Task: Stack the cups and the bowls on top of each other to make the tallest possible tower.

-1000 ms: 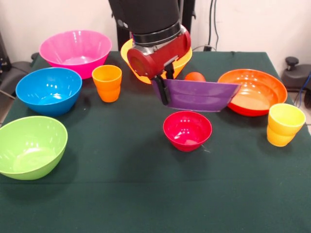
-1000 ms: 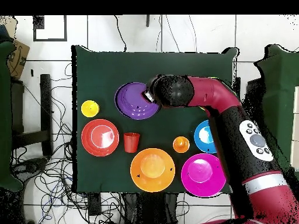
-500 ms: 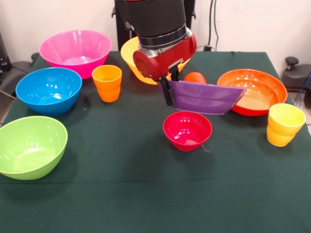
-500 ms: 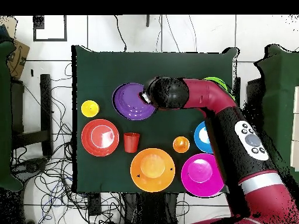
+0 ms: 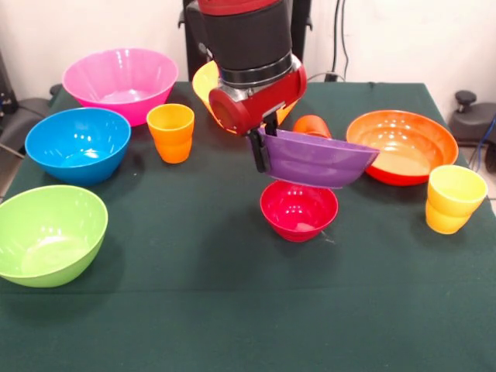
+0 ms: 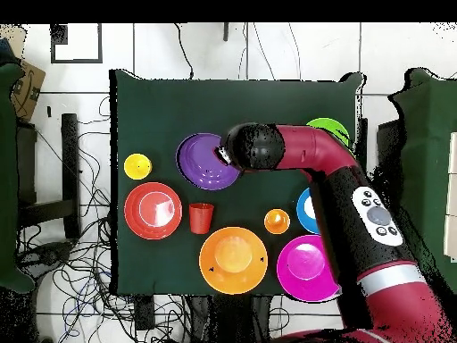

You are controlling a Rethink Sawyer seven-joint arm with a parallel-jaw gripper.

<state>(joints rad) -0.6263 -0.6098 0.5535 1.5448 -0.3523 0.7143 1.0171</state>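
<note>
Dark green cloth on table, white wall behind, cables on tiled floor. End effector pinching purple bowl rim, above small red bowl.

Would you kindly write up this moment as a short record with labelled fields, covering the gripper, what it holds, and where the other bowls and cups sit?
gripper: gripper shut on the purple bowl's rim
held item: purple bowl, lifted, slightly tilted
below it: small magenta-red bowl on the table
other bowls: pink, blue, green, orange-red, each alone
cups: ribbed orange cup, ribbed yellow cup, both upright
tower: none stacked
</note>
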